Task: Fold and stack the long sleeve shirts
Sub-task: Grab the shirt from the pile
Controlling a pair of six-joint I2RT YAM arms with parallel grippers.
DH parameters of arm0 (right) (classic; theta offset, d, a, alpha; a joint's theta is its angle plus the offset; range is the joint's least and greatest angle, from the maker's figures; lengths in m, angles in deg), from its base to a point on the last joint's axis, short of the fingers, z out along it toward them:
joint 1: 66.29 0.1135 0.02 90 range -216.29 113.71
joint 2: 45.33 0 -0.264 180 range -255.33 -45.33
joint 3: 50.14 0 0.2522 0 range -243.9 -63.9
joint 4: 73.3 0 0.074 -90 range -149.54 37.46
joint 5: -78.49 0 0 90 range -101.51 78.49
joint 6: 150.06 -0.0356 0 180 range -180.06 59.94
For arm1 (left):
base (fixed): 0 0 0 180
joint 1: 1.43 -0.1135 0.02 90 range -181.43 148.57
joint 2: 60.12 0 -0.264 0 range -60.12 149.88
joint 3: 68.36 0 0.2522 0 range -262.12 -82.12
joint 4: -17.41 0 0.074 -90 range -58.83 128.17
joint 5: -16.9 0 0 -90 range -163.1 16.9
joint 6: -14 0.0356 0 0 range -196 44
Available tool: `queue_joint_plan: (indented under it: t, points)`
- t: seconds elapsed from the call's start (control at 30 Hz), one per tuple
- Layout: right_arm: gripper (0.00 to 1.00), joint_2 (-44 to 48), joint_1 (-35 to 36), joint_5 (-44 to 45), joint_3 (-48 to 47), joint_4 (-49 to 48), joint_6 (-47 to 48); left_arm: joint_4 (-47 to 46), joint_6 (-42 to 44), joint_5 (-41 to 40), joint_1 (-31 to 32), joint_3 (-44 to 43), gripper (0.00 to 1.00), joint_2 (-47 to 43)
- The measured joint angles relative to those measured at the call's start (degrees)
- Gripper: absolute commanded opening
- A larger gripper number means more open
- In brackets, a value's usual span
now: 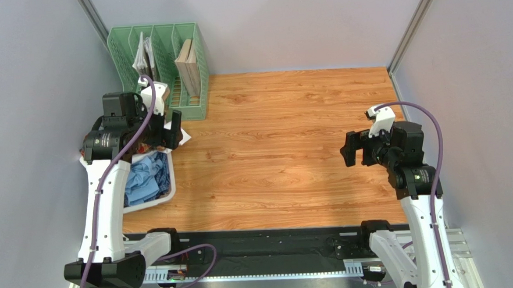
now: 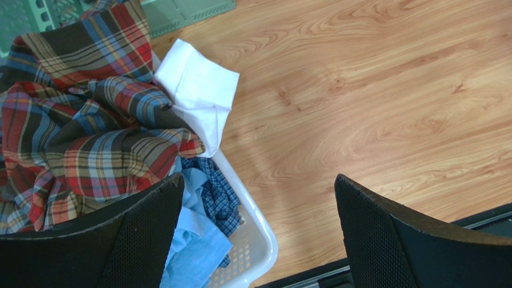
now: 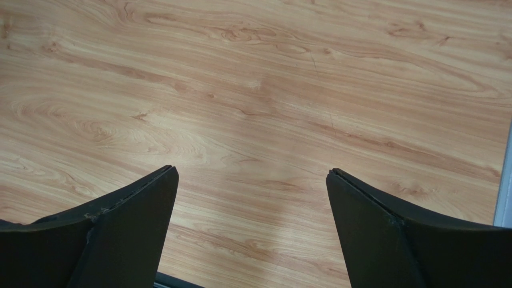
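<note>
My left gripper hangs by the basket, jaws wide and empty; my right gripper is the same over the table. The plaid shirt tops the heap in the basket. It looks light and limp, so I'd pinch a raised fold.

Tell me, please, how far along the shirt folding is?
Done: nothing; no folded shirt on the wooden table. In hand: nothing; left end effector open above the white basket, right end effector open over bare wood. Left: tartan shirt, white shirt, light blue shirt, crumpled in the basket.
</note>
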State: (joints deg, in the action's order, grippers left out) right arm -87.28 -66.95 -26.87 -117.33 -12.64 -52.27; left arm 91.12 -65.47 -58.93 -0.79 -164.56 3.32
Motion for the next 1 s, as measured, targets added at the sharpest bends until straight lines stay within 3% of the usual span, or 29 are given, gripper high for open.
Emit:
queue_joint_plan:
  t: [0.2, 0.47, 0.7, 1.0]
  points:
    - [1.00, -2.21, -0.17, -2.19, 0.59, 0.66, 0.59, 2.05, 0.24, -2.56, -1.53, -4.17, 0.99, 2.58]
    - [1.00, -4.11, -0.17, -4.81, 0.59, 1.22, 1.22, 4.13, 4.48, -2.38, -13.51, -13.66, 0.99, 12.24]
    - [1.00, -4.68, -0.17, -6.82, 0.59, 2.64, 1.68, 4.50, 10.01, -3.28, -17.66, -11.85, 0.99, 20.50]
    - [1.00, -4.74, -0.17, -8.76, 0.59, 3.26, 2.12, -4.07, 14.75, -9.88, -18.08, -6.27, 0.97, 29.00]
